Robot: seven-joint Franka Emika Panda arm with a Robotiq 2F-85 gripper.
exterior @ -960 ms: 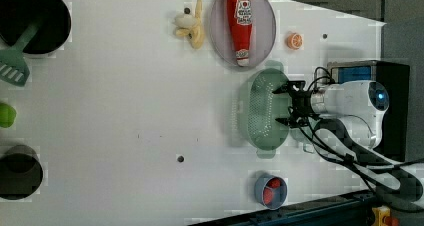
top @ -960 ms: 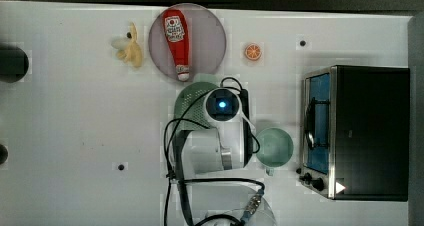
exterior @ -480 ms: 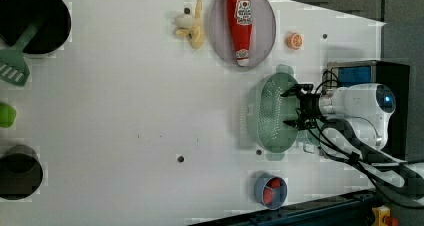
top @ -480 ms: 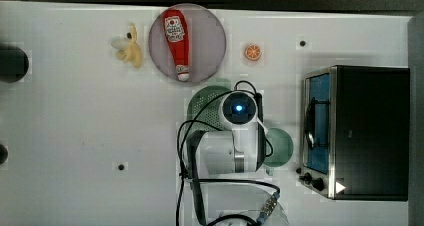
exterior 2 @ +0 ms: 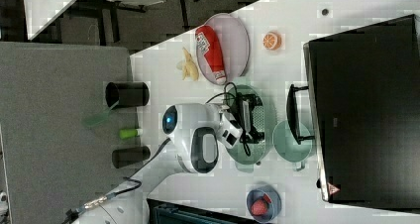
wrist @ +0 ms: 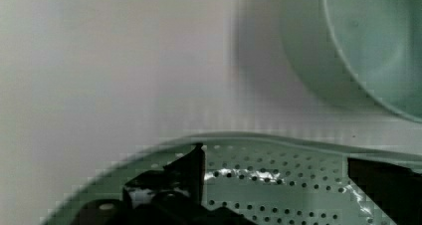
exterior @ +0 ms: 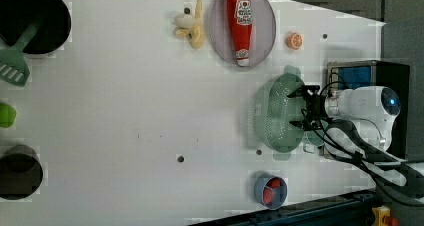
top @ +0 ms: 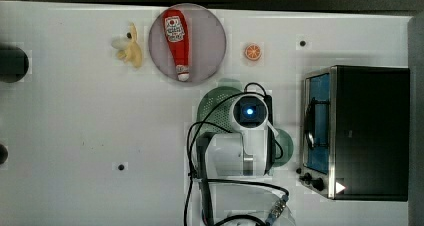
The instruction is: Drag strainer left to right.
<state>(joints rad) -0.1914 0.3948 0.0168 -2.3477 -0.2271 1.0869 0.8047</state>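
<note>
The pale mint-green strainer (top: 214,108) lies on the white table, half hidden under my arm in the top view. The left view shows its holed oval basket (exterior: 274,115) whole. My gripper (exterior: 299,108) is open, and its black fingers (exterior: 298,92) reach down inside the basket at the rim on the left view's right. In the wrist view the fingers (wrist: 191,168) stand wide apart over the strainer's holed floor (wrist: 298,185). The smaller round mint-green cup (exterior 2: 292,142) sits close beside the strainer, between it and the oven.
A black toaster oven (top: 370,131) stands at the top view's right, close to the cup. A plate (top: 210,41) with a ketchup bottle (top: 176,38), a banana (top: 129,50) and an orange slice (top: 252,51) lie at the back. A blue bowl (exterior: 270,190) sits near the front edge.
My gripper and the strainer have slid together toward the top view's right, closer to the cup and the oven.
</note>
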